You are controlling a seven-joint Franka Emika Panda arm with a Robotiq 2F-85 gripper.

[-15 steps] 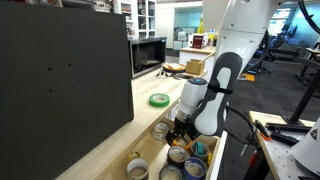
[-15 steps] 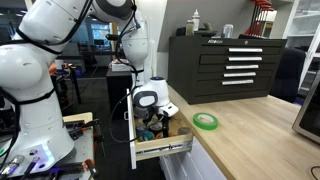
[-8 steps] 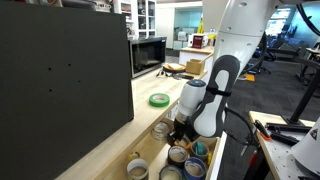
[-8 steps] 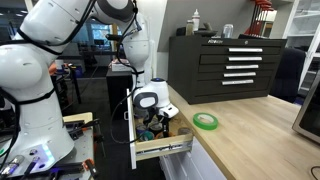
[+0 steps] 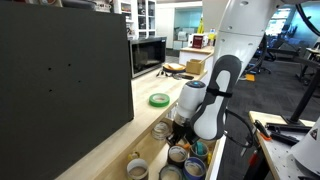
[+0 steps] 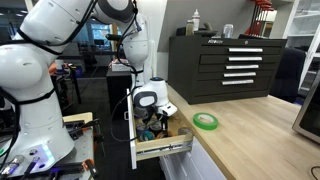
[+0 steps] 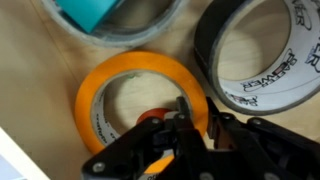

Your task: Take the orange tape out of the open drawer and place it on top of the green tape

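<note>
The orange tape (image 7: 110,90) lies flat on the wooden floor of the open drawer (image 5: 150,158), filling the middle of the wrist view. My gripper (image 7: 198,112) is down in the drawer, shut on the roll's near right wall, one finger inside the ring and one outside. In both exterior views the gripper (image 5: 181,130) (image 6: 152,120) reaches into the drawer among other rolls, and the orange tape is partly hidden there. The green tape (image 5: 159,100) (image 6: 206,121) lies flat on the wooden countertop beyond the drawer.
A black roll with a white printed core (image 7: 262,55) sits right beside the orange one, and a teal roll (image 7: 110,15) lies above it. Several more rolls (image 5: 178,160) fill the drawer. A microwave (image 5: 148,55) stands on the counter, and a black tool cabinet (image 6: 228,65) behind it.
The jaws have closed from open onto the orange tape's wall. The arm has barely moved in both exterior views.
</note>
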